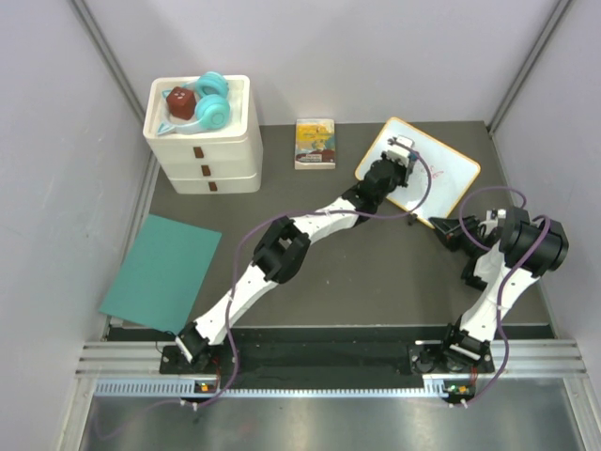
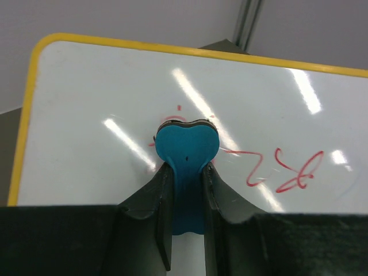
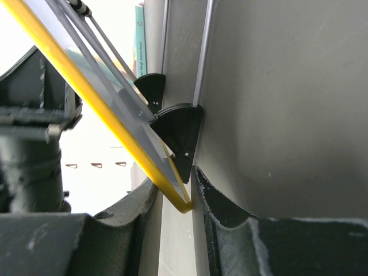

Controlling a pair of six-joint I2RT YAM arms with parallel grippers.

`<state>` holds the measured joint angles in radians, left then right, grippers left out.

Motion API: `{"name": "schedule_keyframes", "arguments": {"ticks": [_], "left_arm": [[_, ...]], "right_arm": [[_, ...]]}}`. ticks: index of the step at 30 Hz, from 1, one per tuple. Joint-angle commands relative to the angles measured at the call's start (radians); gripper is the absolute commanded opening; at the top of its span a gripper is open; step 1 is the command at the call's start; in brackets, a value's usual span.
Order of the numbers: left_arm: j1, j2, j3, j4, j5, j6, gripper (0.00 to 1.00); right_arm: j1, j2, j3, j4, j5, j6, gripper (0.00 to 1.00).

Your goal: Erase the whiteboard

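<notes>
**Operator:** Where does the board stand?

**Inspector:** Your whiteboard (image 1: 449, 177) is at the far right of the table (image 1: 376, 272), turned at an angle to its edges, just right of the small picture book (image 1: 315, 143). In the right wrist view, a black foot (image 3: 183, 129) shows behind its yellow frame.

**Operator:** And the left arm?

**Inspector:** Your left gripper (image 1: 402, 150) is over the board's far-left part, clenched on a blue heart-shaped eraser (image 2: 185, 144). The eraser's head lies against the white face, at the left end of a red scribble (image 2: 282, 172) that runs off to the right.

**Operator:** The right one?

**Inspector:** Your right gripper (image 1: 447, 228) is at the board's near corner. Its fingers (image 3: 230, 230) stand on either side of the yellow frame and grasp it.

**Operator:** Anything else?

**Inspector:** A white drawer unit (image 1: 207, 160) stands at the far left with teal headphones (image 1: 211, 103) on top. A teal sheet (image 1: 160, 272) lies near your left arm's base.
</notes>
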<state>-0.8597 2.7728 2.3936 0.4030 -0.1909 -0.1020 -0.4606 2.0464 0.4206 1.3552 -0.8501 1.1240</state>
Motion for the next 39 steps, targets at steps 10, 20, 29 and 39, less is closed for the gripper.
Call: {"name": "schedule_keyframes", "arguments": {"ticks": [10, 20, 29, 39], "left_arm": [[-0.013, 0.048, 0.015, 0.126, 0.232, -0.099, 0.0], [-0.079, 0.036, 0.027, 0.131, 0.286, 0.059, 0.0], [-0.033, 0.021, 0.029, 0.137, 0.09, -0.005, 0.0], [0.008, -0.142, -0.059, -0.076, 0.125, 0.085, 0.0]], "right_arm": [[0.002, 0.009, 0.001, 0.056, -0.004, 0.028, 0.0], [0.002, 0.006, -0.005, 0.059, -0.003, 0.025, 0.0], [0.002, 0.006, -0.003, 0.065, -0.003, 0.026, 0.0], [0.002, 0.008, -0.003, 0.068, -0.004, 0.028, 0.0]]}}
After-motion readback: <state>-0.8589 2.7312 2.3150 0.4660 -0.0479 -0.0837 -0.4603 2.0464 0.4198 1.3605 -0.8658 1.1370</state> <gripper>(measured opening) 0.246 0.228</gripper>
